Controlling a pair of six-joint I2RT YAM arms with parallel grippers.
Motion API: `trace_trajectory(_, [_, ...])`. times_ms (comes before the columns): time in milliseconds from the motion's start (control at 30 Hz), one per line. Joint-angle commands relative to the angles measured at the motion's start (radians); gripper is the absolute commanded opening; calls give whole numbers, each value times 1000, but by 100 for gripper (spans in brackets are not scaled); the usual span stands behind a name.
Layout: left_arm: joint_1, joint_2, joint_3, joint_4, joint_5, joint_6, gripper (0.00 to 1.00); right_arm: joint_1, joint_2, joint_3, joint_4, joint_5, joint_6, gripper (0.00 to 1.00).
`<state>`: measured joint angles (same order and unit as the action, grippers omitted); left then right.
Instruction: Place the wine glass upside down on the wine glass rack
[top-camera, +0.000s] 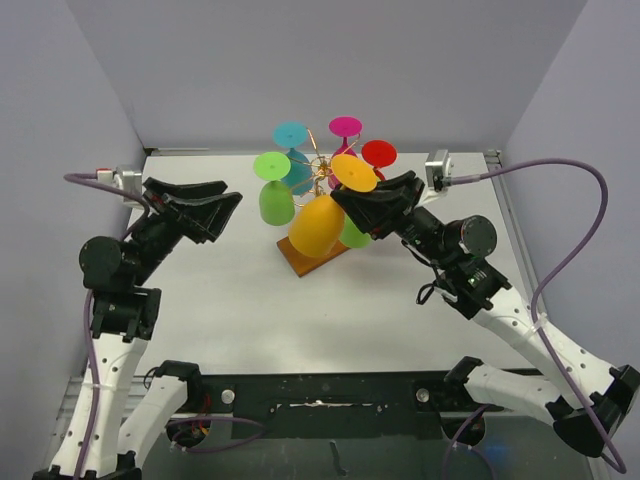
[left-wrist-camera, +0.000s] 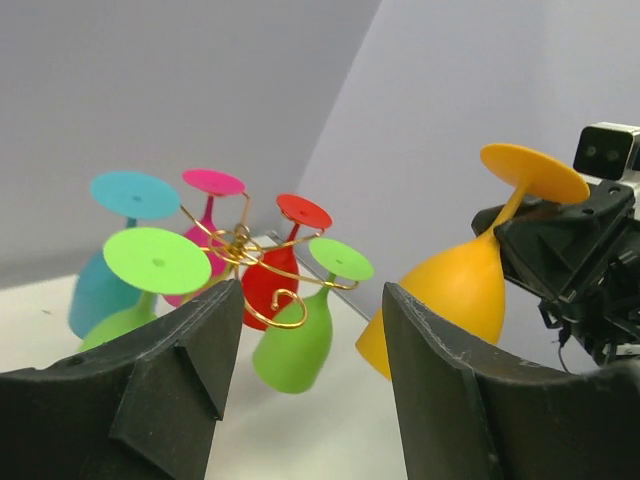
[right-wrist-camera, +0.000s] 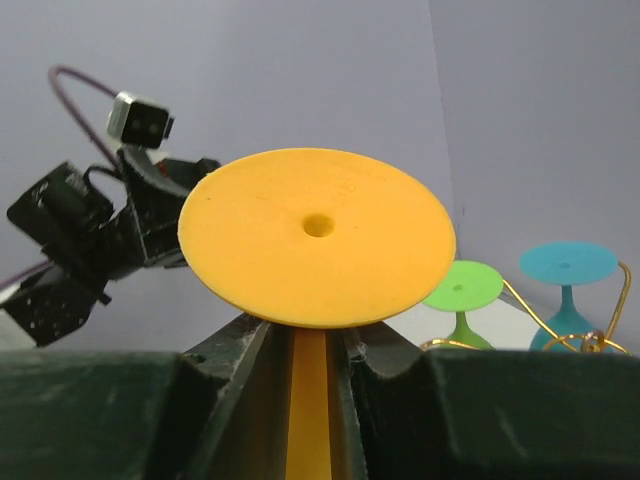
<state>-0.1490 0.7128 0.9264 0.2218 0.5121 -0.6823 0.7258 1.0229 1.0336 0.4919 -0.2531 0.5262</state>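
An orange wine glass (top-camera: 318, 226) hangs upside down and tilted, foot uppermost, just in front of the wine glass rack (top-camera: 320, 170). My right gripper (top-camera: 352, 200) is shut on its stem right under the foot (right-wrist-camera: 316, 237); the stem (right-wrist-camera: 310, 400) fills the gap between the fingers. The rack is gold wire with scroll arms (left-wrist-camera: 240, 245) on a brown wooden base (top-camera: 300, 262). The orange bowl (left-wrist-camera: 455, 295) hangs over that base. My left gripper (top-camera: 225, 205) stands open and holds nothing, left of the rack, facing it (left-wrist-camera: 312, 300).
Several glasses hang upside down on the rack: teal (top-camera: 291, 135), pink (top-camera: 346, 127), red (top-camera: 379, 153) and two green ones (top-camera: 272, 167) (left-wrist-camera: 300, 335). Grey walls close in the white table (top-camera: 220, 300) at the back and both sides.
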Motion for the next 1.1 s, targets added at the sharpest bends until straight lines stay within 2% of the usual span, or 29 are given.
trace_trajectory(0, [-4,90,31,50,132,-174,54,-6,-65,-47,-119,-110,-128,9])
trace_trajectory(200, [-17,154,-1,155,213,-297,54,-6,-143,-97,-278,-107,-251,8])
trace_trajectory(400, [-127,219,18,111,199,-289,54,-5,-190,-130,-338,-48,-348,8])
trace_trajectory(567, [-226,261,50,86,162,-299,53,-3,-154,-122,-352,-49,-393,7])
trace_trajectory(667, [-248,284,51,83,100,-464,43,-3,-126,-98,-335,-54,-419,7])
trace_trajectory(767, [-248,288,10,179,86,-606,39,-3,-108,-79,-292,-59,-444,7])
trace_trajectory(1067, [-253,286,4,165,66,-657,39,13,-39,-45,-274,-107,-478,7])
